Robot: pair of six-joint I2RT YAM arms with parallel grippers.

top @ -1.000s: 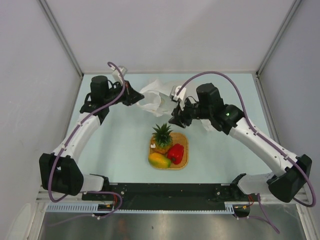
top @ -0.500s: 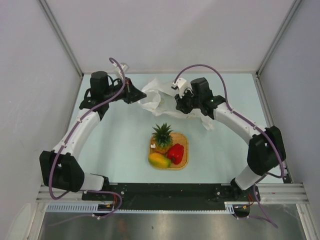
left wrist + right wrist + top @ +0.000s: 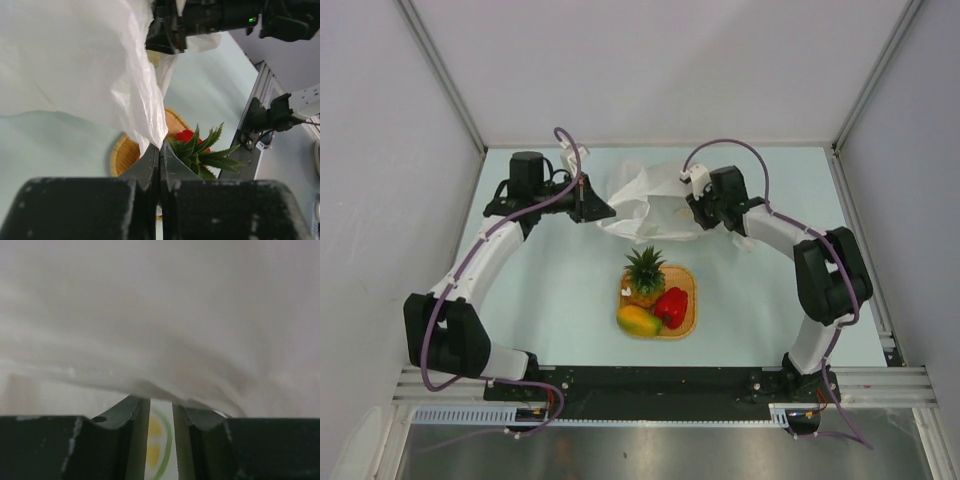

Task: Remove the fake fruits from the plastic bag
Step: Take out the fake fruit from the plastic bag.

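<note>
Entry, bag task. My left gripper (image 3: 159, 150) is closed tight on a fold of the plastic bag (image 3: 642, 190); the jaws meet with thin film between them; in the left wrist view the film rises from the tips and spreads up and to the left. From above, this pinch sits on the bag's left edge.

My right gripper (image 3: 694, 210) is at the bag's right side, facing the left one across it. In its own wrist view the jaws stand a narrow gap apart, with white film draped over the tips; I cannot tell whether the film is pinched or only lying there. A small yellow patch with a green rim shows through the gap, too blurred to name.

The bag lies crumpled on the far middle of the table (image 3: 550, 290), between my two grippers and beyond the woven mat (image 3: 688, 287); its contents cannot be read from above.

Of the fake fruits, three sit outside the bag on the mat, nearer my bases than the bag. The pineapple (image 3: 645, 278) stands upright at the mat's far left; the red pepper-like piece (image 3: 671, 305) is just right of it; the mango (image 3: 638, 320) lies at the near left edge, touching the red piece.
</note>
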